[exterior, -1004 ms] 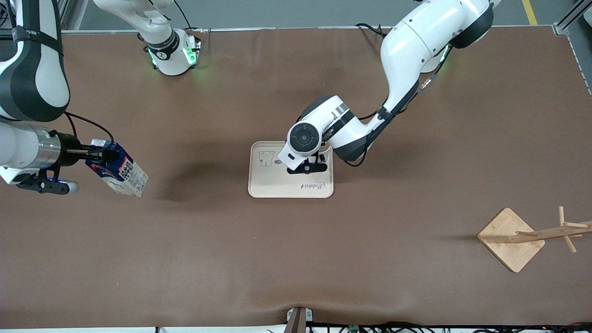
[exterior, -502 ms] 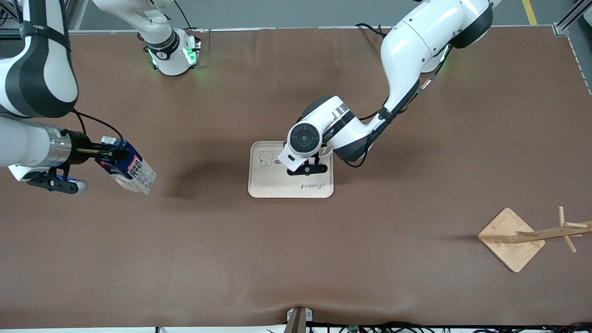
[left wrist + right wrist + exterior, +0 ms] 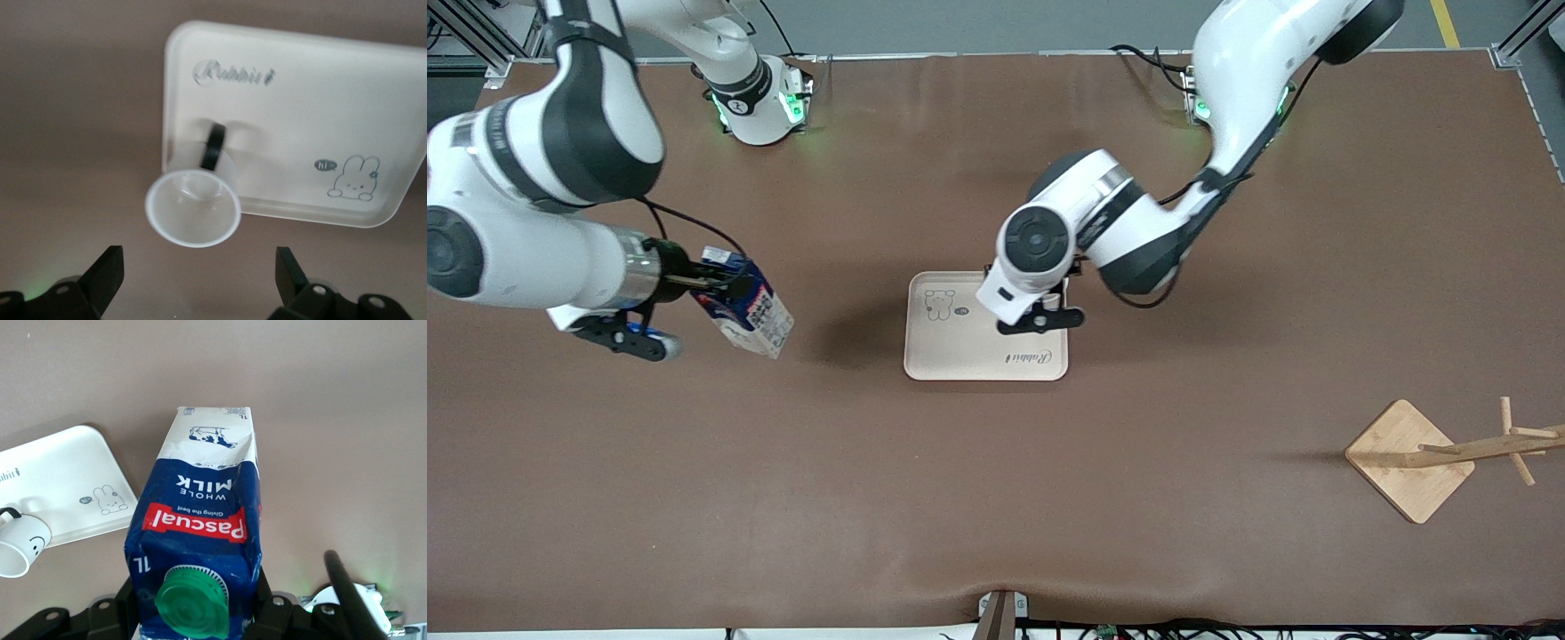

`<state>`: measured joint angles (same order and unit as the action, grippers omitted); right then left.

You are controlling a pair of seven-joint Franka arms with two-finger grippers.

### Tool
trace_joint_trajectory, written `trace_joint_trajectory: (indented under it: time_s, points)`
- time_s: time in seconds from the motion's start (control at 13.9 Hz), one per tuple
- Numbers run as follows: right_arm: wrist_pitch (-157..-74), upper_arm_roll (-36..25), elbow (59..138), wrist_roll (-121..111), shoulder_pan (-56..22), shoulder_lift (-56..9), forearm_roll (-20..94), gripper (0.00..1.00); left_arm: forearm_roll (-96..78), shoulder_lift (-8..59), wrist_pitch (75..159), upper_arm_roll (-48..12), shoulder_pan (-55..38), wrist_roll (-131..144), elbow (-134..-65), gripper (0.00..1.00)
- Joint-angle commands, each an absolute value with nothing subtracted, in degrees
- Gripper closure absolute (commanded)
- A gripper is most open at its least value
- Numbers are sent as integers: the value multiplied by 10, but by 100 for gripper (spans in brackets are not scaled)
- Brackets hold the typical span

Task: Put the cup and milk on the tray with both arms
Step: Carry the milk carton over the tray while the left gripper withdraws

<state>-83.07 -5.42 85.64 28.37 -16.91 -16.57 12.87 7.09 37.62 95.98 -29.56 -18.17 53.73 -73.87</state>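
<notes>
The cream tray lies at the table's middle. The white cup with its black handle stands upright on the tray by the edge toward the left arm's end. In the front view it is mostly hidden under the left wrist. My left gripper hangs above the cup, open and empty, not touching it. My right gripper is shut on the dark blue milk carton near its green cap. It holds the carton tilted in the air over the bare table between the right arm's end and the tray.
A wooden rack on a square base stands toward the left arm's end, nearer to the front camera than the tray. Both arm bases stand along the table's edge farthest from the front camera.
My right arm has carried the milk carton toward the tray. My left gripper has risen and shifted slightly toward the left arm's end, with the cup left on the tray.
</notes>
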Motion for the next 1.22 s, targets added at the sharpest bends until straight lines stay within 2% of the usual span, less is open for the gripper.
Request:
trace_joint_trajectory:
  time_s: [0.0, 0.14, 0.29, 0.43, 0.79, 1.0, 1.15]
  points:
    - [-839, -59, 832, 307, -193, -191, 170, 77, 72, 286, 906, -292, -125, 531, -758, 0]
    - [-842, -60, 822, 321, -209, -209, 220, 77, 75, 243, 874, -289, -89, 532, -759, 0]
    - [-848, -60, 793, 368, -243, -235, 224, 77, 108, 212, 865, -294, -44, 513, -761, 0]
    - [-875, -60, 776, 404, -282, -258, 224, 77, 118, 183, 861, -290, -19, 463, -760, 0]
    - [-958, -60, 770, 431, -365, -301, 223, 77, 107, 124, 832, -294, 114, 343, -760, 0]
    - [-973, -61, 753, 396, -382, -329, 214, 77, 106, 98, 780, -293, 145, 249, -761, 0]
    - [-974, -61, 748, 374, -387, -334, 207, 77, 108, 86, 773, -292, 157, 216, -761, 0]
